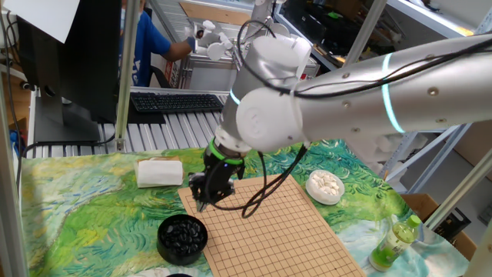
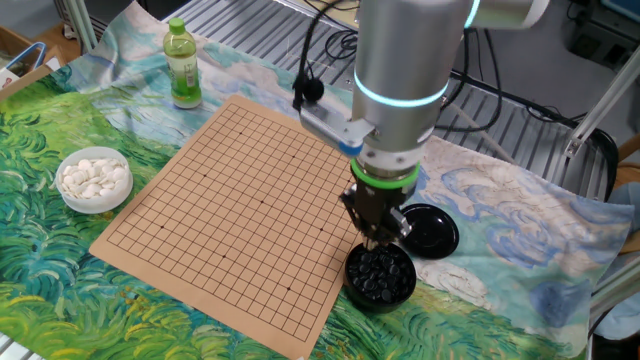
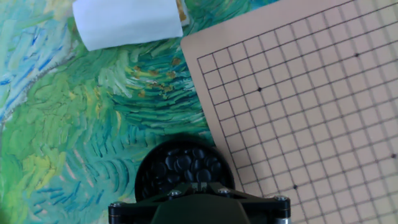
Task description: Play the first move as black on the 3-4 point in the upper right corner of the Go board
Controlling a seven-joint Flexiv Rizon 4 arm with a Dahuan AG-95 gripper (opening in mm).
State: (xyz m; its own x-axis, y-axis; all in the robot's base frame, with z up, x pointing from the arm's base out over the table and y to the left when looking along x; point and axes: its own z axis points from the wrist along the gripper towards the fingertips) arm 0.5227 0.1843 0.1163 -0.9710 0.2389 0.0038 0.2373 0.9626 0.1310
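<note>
The Go board (image 1: 269,223) lies on the painted cloth with no stone on its grid; it also shows in the other fixed view (image 2: 240,200) and the hand view (image 3: 311,112). A black bowl of black stones (image 1: 183,235) stands just off the board's edge (image 2: 380,275) (image 3: 183,165). My gripper (image 1: 206,198) hangs a little above this bowl (image 2: 378,238), fingers pointing down. The fingertips (image 3: 199,185) are drawn together, with what looks like one black stone pinched between them. I cannot pick out the 3-4 point for certain.
A white bowl of white stones (image 1: 324,185) (image 2: 94,178) sits beyond the board's far side. The black lid (image 2: 430,228) lies next to the black bowl. A white box (image 1: 159,171) (image 3: 127,22) lies off a board corner. A green bottle (image 1: 396,240) (image 2: 181,65) stands near another corner.
</note>
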